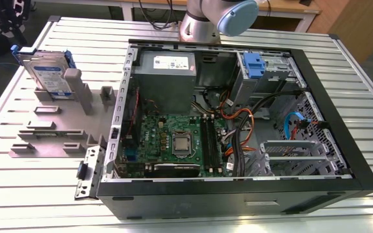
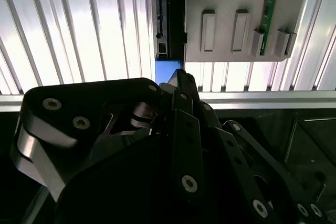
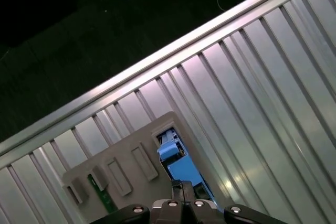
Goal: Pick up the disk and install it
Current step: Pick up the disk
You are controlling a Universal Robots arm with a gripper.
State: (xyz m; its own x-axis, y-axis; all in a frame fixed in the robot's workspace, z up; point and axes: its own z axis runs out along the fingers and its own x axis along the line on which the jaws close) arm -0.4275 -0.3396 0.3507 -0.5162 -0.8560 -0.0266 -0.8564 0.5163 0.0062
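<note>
Silver metal disk (image 1: 44,73) in a blue frame (image 1: 70,58) stands on edge in a slot of the grey holder (image 1: 50,127) at the exterior view's left, on the slatted table (image 1: 18,194) and well apart from the computer case (image 1: 238,196). Handling guess: stiff, dense for its bulk, smooth faces likely slippery, and touchy about knocks. The best hold looks like a pinch across the thin way at the free top edge, on the plastic frame or the flat faces. A grey post (image 1: 74,85) of the holder sits just beside its lower face, so sideways travel is blocked low down and the way out of the slot is upward. In the first wrist view the gripper (image 3: 181,186) hangs over the disk (image 3: 184,170), tips seemingly pressed together, pinching nothing. In the second wrist view the gripper (image 2: 181,80) reads the same, with the blue end of the disk (image 2: 168,71) just past it. Open air over the disk, bare slats around the holder. Further right, the case has a raised metal rim, a green board (image 1: 173,141) and loose cables (image 1: 238,121), a snag risk. A blue caddy (image 1: 254,65) sits in the bay at the far corner near the arm (image 1: 219,17); that corner looks tight, walled on both sides.
</note>
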